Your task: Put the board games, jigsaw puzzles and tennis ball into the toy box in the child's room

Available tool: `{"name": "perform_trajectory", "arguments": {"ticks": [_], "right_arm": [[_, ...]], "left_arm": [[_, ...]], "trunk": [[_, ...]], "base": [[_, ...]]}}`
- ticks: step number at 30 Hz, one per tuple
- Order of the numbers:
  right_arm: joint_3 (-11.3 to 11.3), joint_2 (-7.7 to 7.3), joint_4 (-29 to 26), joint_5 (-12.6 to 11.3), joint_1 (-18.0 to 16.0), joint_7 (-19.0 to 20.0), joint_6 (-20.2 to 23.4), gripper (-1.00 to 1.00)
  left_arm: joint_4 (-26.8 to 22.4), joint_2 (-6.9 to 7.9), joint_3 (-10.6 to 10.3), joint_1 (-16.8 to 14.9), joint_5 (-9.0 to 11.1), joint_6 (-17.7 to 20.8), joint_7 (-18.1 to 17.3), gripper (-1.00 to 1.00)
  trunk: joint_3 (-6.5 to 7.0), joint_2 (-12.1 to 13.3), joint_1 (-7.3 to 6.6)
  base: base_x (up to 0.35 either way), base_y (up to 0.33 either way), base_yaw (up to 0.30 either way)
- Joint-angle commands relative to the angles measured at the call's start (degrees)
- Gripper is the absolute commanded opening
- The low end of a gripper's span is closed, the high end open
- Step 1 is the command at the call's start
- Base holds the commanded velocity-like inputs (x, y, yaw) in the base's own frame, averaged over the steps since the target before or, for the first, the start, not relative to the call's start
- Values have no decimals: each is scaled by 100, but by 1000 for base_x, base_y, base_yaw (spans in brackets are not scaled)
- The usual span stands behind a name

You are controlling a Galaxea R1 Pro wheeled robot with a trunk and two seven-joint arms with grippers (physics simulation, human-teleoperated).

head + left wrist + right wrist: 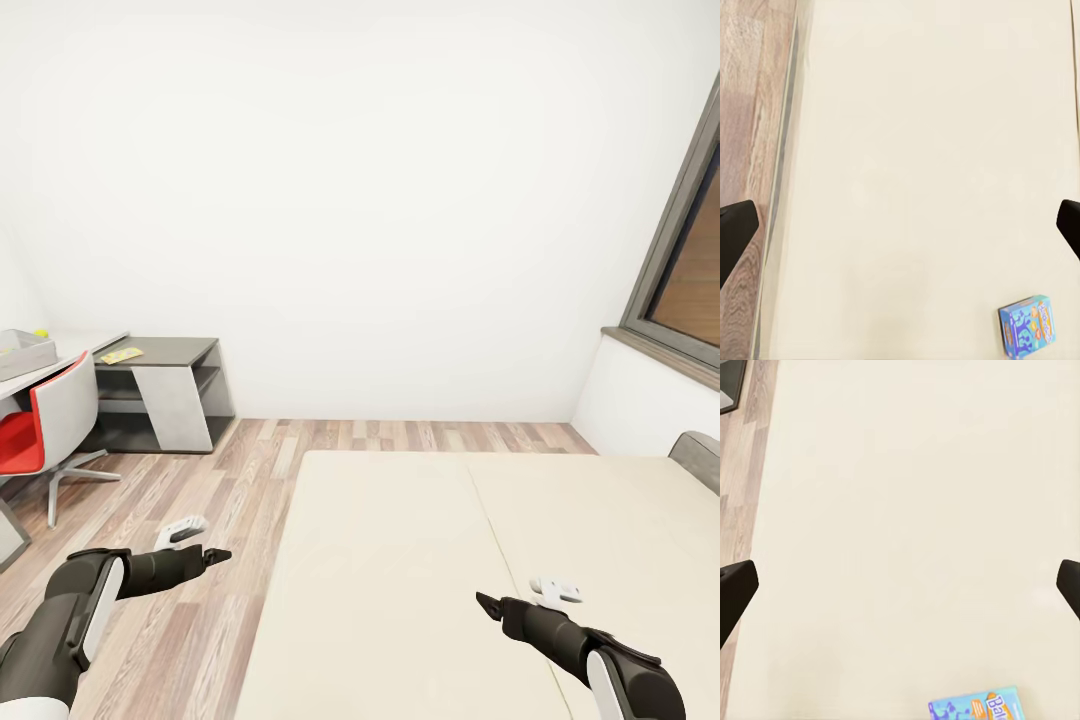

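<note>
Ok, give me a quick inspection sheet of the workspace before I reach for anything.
Surface: beige bed in two sections, directly ahead, wood floor beside it.
Job's things: light blue board game flat on the mattress; yellow-patterned flat item on the far desk, likely a jigsaw puzzle; grey tray on the table, yellow ball behind it.
Clutter: nothing seen on the bed.
Grippers: left pincer open over the bed near its left edge; right pincer open over the bed; both empty.
Cables: nothing seen.
Surroundings: red chair, white walls, window.
</note>
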Motion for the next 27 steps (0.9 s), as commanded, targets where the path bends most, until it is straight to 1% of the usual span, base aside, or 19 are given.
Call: {"name": "perform_trajectory", "arguments": {"ticks": [1,18,27], "right_arm": [[-13,5,-5,-47,-6,-2,39,100],[-13,2,-5,-51,-6,-1,42,100],[-25,52,-9,-59,-6,4,53,100]], "left_arm": [[-3,-1,9,-5,4,39,-16,100],[-3,-1,10,-8,4,39,-16,100],[-3,0,13,-8,4,38,-14,100]], "trunk": [[-14,-14,3],[-14,-14,3],[-15,-14,3]], "base": [[-30,0,0],[-5,0,0],[0,0,0]]}}
